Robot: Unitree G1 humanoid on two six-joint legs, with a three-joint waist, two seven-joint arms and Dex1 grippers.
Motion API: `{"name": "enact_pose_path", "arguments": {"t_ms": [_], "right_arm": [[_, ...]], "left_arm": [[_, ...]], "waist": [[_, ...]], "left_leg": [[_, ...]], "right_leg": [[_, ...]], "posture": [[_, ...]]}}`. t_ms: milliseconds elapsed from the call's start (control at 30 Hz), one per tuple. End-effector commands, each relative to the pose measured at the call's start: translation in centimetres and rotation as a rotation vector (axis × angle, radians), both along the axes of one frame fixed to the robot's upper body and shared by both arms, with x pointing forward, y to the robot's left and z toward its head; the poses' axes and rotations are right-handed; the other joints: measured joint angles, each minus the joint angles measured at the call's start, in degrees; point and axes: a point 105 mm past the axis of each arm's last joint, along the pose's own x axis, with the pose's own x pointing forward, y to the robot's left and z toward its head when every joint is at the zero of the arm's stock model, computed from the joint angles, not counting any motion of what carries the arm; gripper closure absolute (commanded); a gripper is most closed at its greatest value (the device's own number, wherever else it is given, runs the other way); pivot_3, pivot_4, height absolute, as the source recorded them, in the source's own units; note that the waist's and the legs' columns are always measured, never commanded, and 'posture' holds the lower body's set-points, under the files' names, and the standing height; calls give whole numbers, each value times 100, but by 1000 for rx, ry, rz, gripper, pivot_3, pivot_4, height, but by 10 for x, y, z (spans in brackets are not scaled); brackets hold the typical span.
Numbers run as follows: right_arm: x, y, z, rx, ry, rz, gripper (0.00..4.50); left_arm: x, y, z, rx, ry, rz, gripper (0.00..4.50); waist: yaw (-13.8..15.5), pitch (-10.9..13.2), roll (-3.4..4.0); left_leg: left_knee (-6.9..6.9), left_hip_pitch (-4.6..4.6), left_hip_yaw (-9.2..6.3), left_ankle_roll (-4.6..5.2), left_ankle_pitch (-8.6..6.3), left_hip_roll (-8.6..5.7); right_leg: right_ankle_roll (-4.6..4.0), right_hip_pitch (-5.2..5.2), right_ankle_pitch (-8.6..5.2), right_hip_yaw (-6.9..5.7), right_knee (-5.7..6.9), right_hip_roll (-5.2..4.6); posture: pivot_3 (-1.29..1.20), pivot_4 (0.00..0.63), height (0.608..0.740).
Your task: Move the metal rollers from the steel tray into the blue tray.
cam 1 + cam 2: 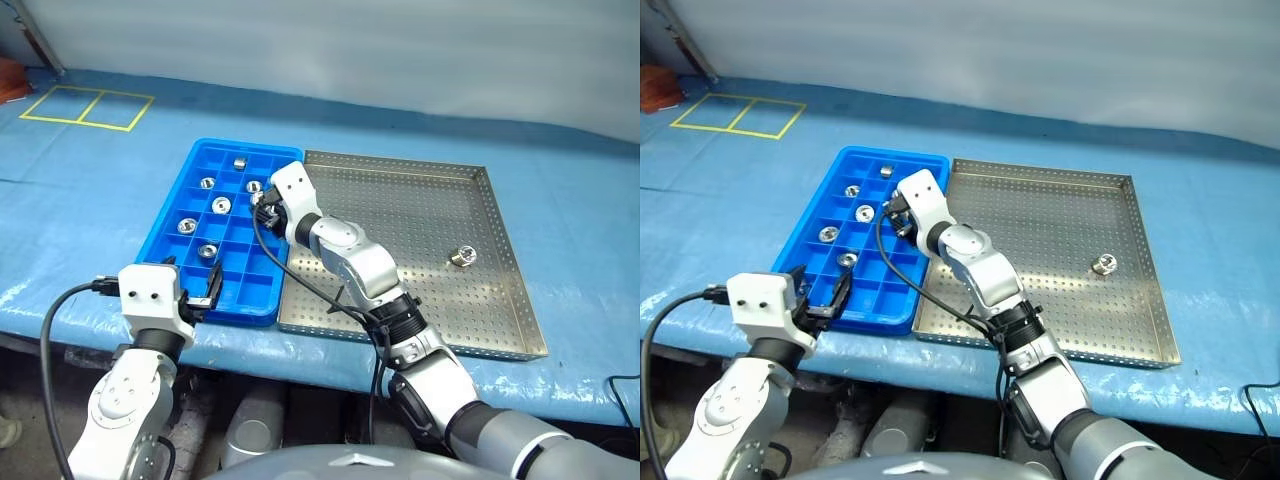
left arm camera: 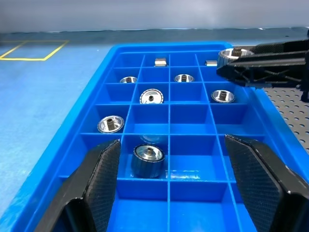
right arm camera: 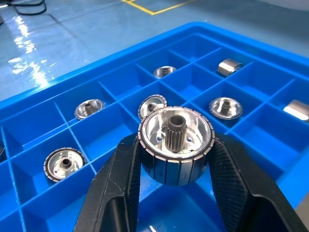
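Right gripper (image 3: 176, 159) is clamped on a ribbed, shiny metal roller (image 3: 175, 144) with a splined hub, held over the blue tray (image 1: 170, 222), a glossy plastic grid already containing several rollers. Left gripper (image 2: 169, 186) stands apart at the tray's near end. One roller (image 1: 463, 256) remains on the perforated steel tray (image 1: 420, 215), its detail hard to make out

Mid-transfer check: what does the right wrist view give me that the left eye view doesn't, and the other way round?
Right wrist view: the gripped roller, toothed hub and ridged rim clear, clamped in the right gripper, jaws shut on it, above the compartments. Left eye view: the steel tray with one loose roller in it, and the left gripper, jaws open, by the near edge of the blue tray. Both: the blue tray holding several stored rollers.
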Motion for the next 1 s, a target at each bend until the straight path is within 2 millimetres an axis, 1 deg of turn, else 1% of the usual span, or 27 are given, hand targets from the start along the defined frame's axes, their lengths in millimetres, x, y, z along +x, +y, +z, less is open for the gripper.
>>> {"name": "enact_pose_path", "arguments": {"t_ms": [33, 167, 367, 500, 667, 733, 767, 833, 867, 933, 1000], "right_arm": [[-5, 19, 17, 41, -48, 65, 2827], [0, 17, 12, 46, -32, 45, 2827], [14, -2, 4, 24, -21, -42, 2827], [18, -15, -1, 2, -21, -86, 2827], [17, -23, -7, -19, 5, -94, 2827], [15, -23, -10, -26, 11, -83, 2064], [14, -22, -10, -25, 12, -79, 1766], [10, -20, -5, -10, 6, -71, 1108], [8, -20, 1, 10, -4, -64, 814], [4, -21, 13, 48, -26, -59, 814], [0, -29, 31, 88, -56, -65, 814]], "left_arm": [[-7, -1, 16, 10, -62, 19, 769], [-10, -1, 15, 11, -58, 25, 769], [-4, -5, 14, 9, -55, -4, 769], [0, -10, 13, 3, -53, -36, 769], [5, -13, 12, 2, -52, -62, 769], [6, -13, 12, 2, -52, -67, 769], [6, -13, 12, 2, -52, -70, 769], [7, -14, 12, 3, -51, -77, 769], [7, -15, 12, 4, -51, -83, 769], [9, -16, 12, 5, -50, -92, 769], [11, -20, 13, 3, -50, -123, 769]], "waist": [[132, 0, 1], [417, 0, 1], [781, 0, 1], [899, -1, 0], [900, -1, 0], [887, -1, 0], [879, -2, 1], [869, -2, 1], [863, -2, 1], [851, -2, 2], [839, -1, 3]], "left_leg": [[0, 0, 0, -3, -2, 1], [-3, -4, -5, -11, -7, 7], [-2, -9, -5, -21, -12, 9], [-1, -17, -4, -25, -14, 8], [-1, -23, -2, -28, -16, 4], [-1, -22, -2, -32, -18, 3], [-1, -22, -3, -35, -20, 2], [-1, -21, -4, -42, -24, 2], [-1, -21, -4, -44, -25, 4], [-1, -23, -6, -48, -27, 6], [-1, -26, -13, -48, -28, 7]], "right_leg": [[-2, -1, -1, -1, 1, 1], [-5, -6, -8, -16, 1, 5], [-4, -12, -13, -23, 0, 7], [-3, -18, -13, -24, 0, 7], [3, -21, -10, -29, 0, 10], [5, -21, -9, -32, 1, 15], [6, -22, -8, -34, 2, 18], [5, -21, -9, -39, 3, 26], [3, -21, -10, -43, 3, 29], [-2, -20, -13, -53, 3, 32], [-4, -19, -15, -63, 3, 33]], "posture": [[585, 150, 740], [591, 150, 740], [547, 150, 740], [517, 150, 740], [494, 150, 740], [485, 150, 740], [482, 150, 740], [475, 150, 740], [469, 150, 740], [450, 150, 740], [428, 150, 740]]}}
